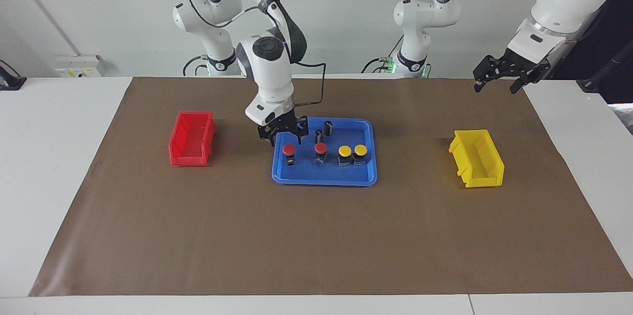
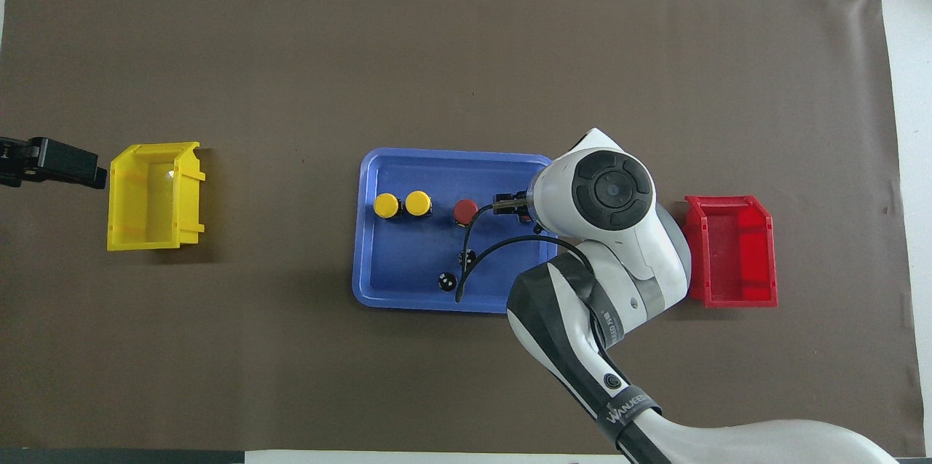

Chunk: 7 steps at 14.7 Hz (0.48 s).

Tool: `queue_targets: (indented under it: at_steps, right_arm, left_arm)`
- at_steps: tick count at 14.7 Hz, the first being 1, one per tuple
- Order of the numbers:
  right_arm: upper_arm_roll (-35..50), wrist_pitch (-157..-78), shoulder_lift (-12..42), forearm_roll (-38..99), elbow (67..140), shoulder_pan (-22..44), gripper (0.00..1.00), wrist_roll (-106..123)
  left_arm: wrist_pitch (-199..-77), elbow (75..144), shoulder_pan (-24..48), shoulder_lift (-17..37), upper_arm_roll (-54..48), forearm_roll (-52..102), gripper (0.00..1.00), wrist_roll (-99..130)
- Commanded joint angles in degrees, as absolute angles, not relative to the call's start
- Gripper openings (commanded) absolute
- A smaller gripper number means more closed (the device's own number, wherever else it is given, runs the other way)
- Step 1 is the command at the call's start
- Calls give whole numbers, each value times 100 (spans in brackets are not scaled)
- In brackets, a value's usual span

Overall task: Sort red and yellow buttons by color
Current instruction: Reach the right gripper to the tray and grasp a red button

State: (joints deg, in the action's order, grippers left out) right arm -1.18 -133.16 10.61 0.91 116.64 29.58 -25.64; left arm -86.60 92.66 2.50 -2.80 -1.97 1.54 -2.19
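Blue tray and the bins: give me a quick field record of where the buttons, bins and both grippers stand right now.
tray: blue tray mid-mat, holding all four buttons
red buttons: two in a row, one at the right arm's end of the row, the other beside it
yellow buttons: two side by side
dark cylinders: two in the tray, nearer the robots
red bin: empty
yellow bin: empty
right gripper: low over the tray by the end red button, holding nothing
left gripper: waiting, raised
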Motion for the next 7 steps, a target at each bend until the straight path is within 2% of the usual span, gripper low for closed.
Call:
queue_targets:
  at_steps: [1,3,7]
  right_arm:
    - [-88,-13614,1221,167,11716,2944,83,-2434]
    - [-79,-13640,1266,158,11716,2936,81,-2400]
    - [-79,-13632,1283,158,11707,2936,68,-2399]
  left_arm:
    - [-8728,9466,281,-431,-176,211,100,-123]
    - [-8823,9693,290,-544,-176,211,100,-106]
    - [-9079,9870,343,-606,-176,211,100,-106]
